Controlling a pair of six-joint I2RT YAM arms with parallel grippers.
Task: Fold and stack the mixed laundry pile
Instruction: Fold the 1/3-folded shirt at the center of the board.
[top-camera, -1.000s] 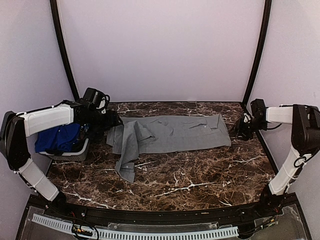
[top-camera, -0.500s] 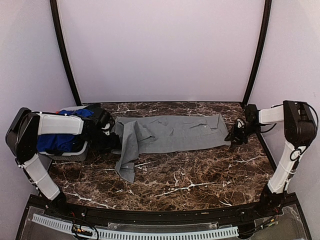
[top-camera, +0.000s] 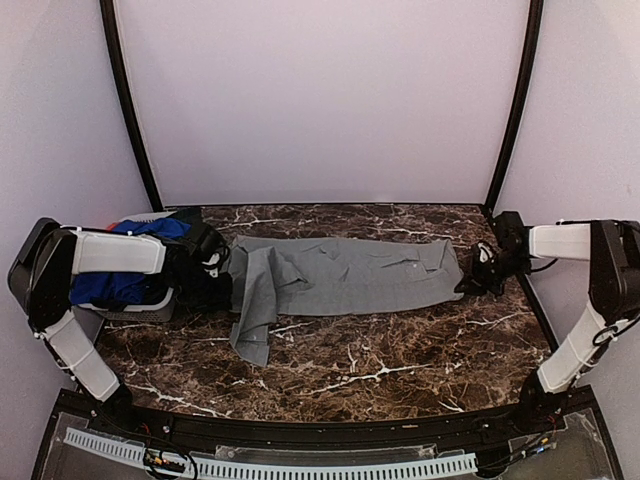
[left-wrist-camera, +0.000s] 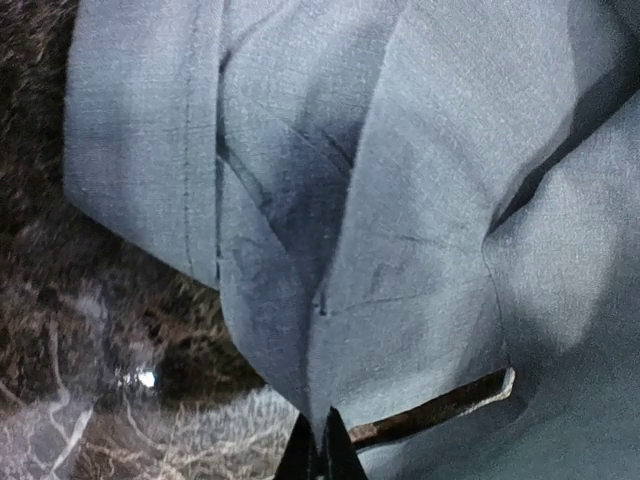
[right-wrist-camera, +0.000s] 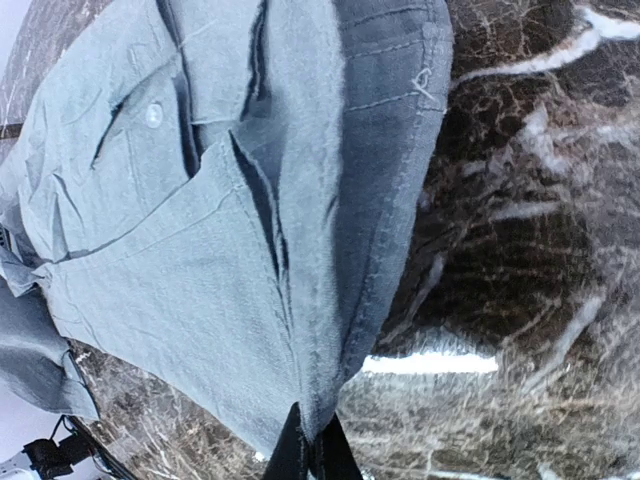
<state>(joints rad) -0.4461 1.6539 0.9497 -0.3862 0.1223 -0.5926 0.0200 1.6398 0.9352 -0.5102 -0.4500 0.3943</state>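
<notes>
The royal-blue T-shirt (top-camera: 110, 288) waits in the small grey basket (top-camera: 140, 312). Within the last second the left gripper (top-camera: 212, 272) has swung down onto the left end of the grey shirt (top-camera: 340, 272), and the right gripper (top-camera: 478, 272) onto its right end. Each pinches a cloth edge, jaws closed. The shirt lies along the marble table (top-camera: 380, 350), apparently ready to be stretched flat for folding.

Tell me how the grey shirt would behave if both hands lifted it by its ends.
Likely floppy: the grey shirt lies creased and folded over itself, so its middle would probably sag. Probably light, since the cloth looks thin. Its trailing flap would likely dangle.
</notes>
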